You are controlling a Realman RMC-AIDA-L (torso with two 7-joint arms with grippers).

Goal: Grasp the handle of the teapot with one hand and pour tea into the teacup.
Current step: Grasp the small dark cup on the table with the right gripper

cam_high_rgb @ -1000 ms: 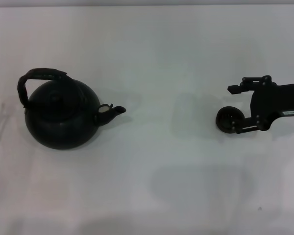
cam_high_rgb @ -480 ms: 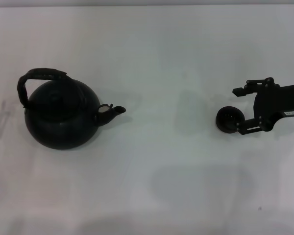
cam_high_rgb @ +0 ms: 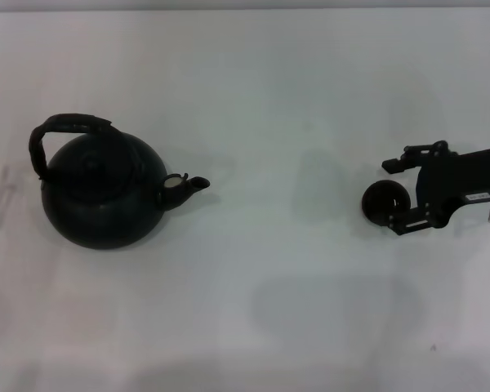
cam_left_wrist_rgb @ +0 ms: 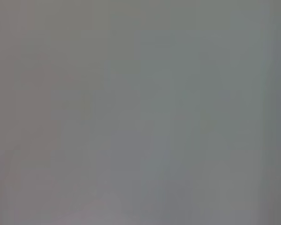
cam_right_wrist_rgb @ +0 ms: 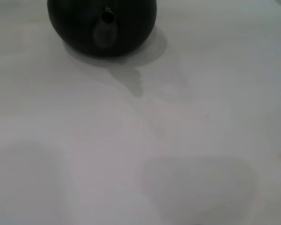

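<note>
At frame right my right gripper (cam_high_rgb: 396, 196), fingers spread around the teacup (cam_high_rgb: 385, 201) without visibly pinching it, lies well apart from the teapot (cam_high_rgb: 103, 192) at frame left, whose spout (cam_high_rgb: 194, 184) points toward the cup and whose handle (cam_high_rgb: 65, 131) arches above; left arm unseen.

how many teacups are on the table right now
1. The teacup sits at the table's right side in the head view, between the open fingers of the right gripper, far from the teapot on the left. No other cup shows.
</note>
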